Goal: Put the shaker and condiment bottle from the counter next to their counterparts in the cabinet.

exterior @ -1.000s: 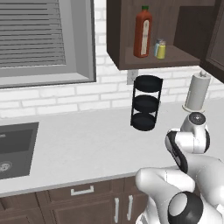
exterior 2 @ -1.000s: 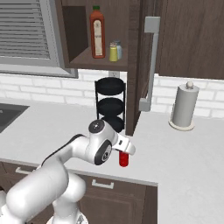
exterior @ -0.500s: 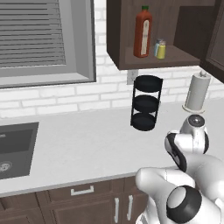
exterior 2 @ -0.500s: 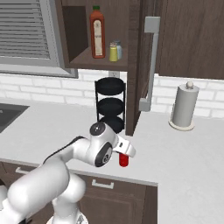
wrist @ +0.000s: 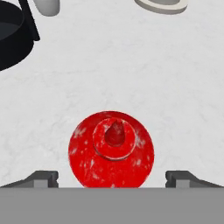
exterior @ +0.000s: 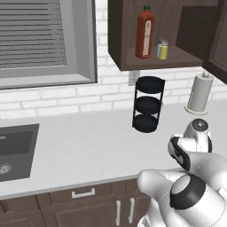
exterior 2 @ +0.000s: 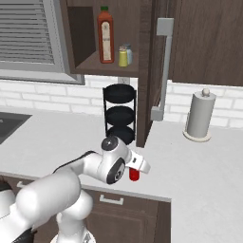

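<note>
Dark brown wood forms the wall cabinet [exterior 2: 107, 69], its one open shelf compartment above the pale speckled counter [exterior: 88, 146]. We count three containers on that shelf: one tall orange-red sauce bottle [exterior 2: 105, 35] with a green cap and pale label, one small pale blue shaker [exterior: 160, 48] with a grey cap, and one small yellow-green cylindrical shaker [exterior 2: 123, 56] with a pale cap. The yellow-green shaker stands just beside the blue one, both to the right of the tall bottle.

On the counter below we note one black three-tier round rack [exterior 2: 119, 118]; whether its tiers hold anything we cannot tell. One white paper-towel roll [exterior 2: 199, 115] stands upright on its holder further right. One grey sink basin [exterior: 15, 148] is set into the counter at far left.

One small bright red condiment bottle [wrist: 111, 149] stands upright on the counter near the front edge, seen from above in the hand view. The white arm's two-finger gripper [wrist: 111, 177] is spread wide, one dark tip either side of the bottle, neither touching it.
</note>
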Motion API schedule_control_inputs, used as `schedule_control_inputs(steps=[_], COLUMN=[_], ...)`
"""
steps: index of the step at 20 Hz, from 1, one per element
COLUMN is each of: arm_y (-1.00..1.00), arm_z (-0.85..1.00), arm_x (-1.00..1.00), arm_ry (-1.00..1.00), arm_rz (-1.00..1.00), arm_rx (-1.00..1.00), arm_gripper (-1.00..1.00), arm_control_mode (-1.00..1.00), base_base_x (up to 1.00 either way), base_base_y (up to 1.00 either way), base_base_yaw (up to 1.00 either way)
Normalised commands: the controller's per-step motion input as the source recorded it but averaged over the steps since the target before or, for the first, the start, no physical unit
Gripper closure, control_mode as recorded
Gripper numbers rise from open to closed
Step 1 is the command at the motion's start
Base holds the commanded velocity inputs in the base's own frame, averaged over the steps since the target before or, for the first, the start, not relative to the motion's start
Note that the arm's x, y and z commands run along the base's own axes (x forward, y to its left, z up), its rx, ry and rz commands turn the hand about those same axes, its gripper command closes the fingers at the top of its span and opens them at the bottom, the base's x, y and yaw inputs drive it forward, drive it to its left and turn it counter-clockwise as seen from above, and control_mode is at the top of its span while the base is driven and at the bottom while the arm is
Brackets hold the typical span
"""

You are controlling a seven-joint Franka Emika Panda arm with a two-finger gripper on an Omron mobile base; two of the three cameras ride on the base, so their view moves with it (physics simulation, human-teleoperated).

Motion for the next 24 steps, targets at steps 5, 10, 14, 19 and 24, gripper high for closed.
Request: schedule_control_inputs(steps=[5,10,14,19,24], arm_y=[0.00,0.00,0.00,0.05,0.08], arm_z=[-0.13,-0.14,-0.01,0.16,0.57], arm_x=[0.05,0.16,0.09,-0.01,-0.11], arm_ry=[0.00,0.00,0.00,0.00,0.00], arm_rz=[0.00,0.00,0.00,0.00,0.08], arm_rx=[0.00,0.00,0.00,0.00,0.06], arm_gripper=[1.00,1.00,1.00,1.00,1.00], arm_control_mode=[-1.00,-1.00,-1.00,-1.00,-1.00], base_base_x=[0.00,0.00,0.00,0.00,0.00], base_base_y=[0.00,0.00,0.00,0.00,0.00], base_base_yaw=[0.00,0.00,0.00,0.00,0.00])
